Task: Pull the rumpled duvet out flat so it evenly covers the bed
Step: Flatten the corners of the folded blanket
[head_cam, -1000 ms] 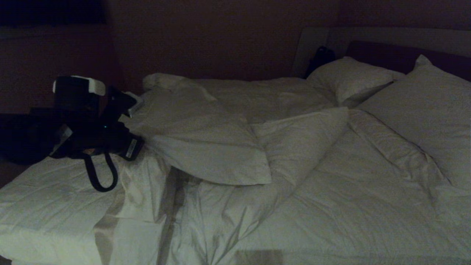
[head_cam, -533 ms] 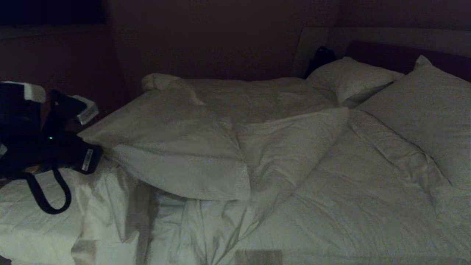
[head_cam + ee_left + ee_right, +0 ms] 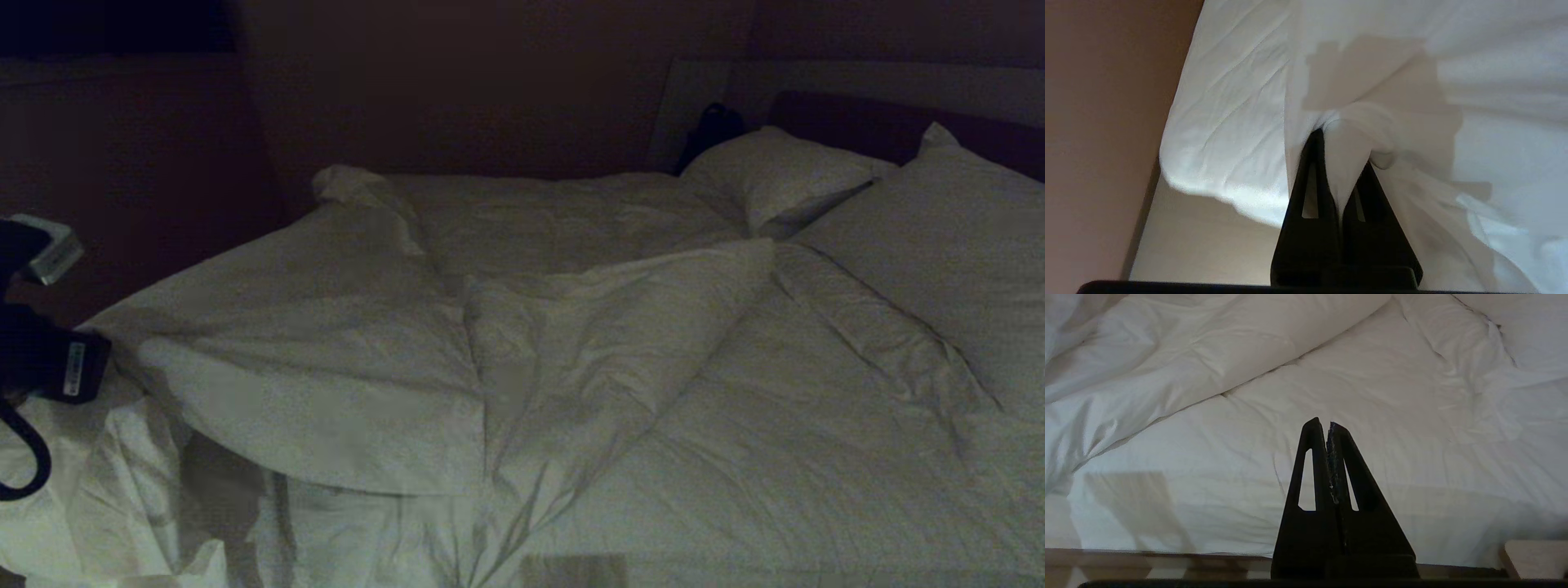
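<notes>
Left wrist view: duvet [image 3: 1347, 163] between clamped fingers [image 3: 1310, 196].

We find no legible text, brand, number or sign in any view. The only candidate is a small white label [image 3: 74, 369] on the dark housing of the left arm at the left edge of the head view; we can see faint dark marks on it, but they are too small to read.

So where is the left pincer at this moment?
In the head view the left pincer sits at the far left edge, beside the bed, shut on the duvet.
</notes>
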Motion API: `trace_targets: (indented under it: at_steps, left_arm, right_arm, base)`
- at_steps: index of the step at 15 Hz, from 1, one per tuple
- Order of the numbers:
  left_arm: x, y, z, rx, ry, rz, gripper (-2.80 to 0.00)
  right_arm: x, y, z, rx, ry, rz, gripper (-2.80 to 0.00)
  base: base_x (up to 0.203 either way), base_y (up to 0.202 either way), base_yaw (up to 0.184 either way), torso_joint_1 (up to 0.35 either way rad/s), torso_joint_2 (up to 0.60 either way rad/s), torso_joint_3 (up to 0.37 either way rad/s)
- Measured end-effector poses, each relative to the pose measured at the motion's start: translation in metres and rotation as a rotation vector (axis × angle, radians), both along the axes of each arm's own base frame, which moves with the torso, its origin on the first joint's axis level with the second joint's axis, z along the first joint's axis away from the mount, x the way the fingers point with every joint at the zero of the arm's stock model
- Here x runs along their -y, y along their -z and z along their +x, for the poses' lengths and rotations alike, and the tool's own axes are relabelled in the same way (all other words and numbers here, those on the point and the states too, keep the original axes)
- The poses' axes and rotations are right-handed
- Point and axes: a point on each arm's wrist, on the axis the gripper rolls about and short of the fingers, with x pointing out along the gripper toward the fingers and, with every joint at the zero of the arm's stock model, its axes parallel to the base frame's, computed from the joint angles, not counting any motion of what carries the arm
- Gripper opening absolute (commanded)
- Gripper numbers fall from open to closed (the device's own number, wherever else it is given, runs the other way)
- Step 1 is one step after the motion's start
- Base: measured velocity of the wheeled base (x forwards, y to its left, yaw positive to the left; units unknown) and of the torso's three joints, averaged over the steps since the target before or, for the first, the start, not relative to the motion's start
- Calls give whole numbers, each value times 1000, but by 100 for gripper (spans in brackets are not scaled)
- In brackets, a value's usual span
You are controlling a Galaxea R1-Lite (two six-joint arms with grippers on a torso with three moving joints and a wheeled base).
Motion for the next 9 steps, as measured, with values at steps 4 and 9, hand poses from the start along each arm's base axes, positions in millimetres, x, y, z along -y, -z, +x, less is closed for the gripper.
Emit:
trace_targets:
  at_steps: [4, 9]
  left_arm:
    - [-17, 19, -19, -45, -117, -50, -280]
    - [-16, 35, -31, -85, -149, -82, 0]
  right_arm:
    - [0, 0, 0, 0, 0, 0, -280]
    - [0, 0, 0, 0, -1, 0, -280]
  base:
    - [0, 0, 0, 0, 0, 0]
    - [0, 0, 0, 0, 0, 0]
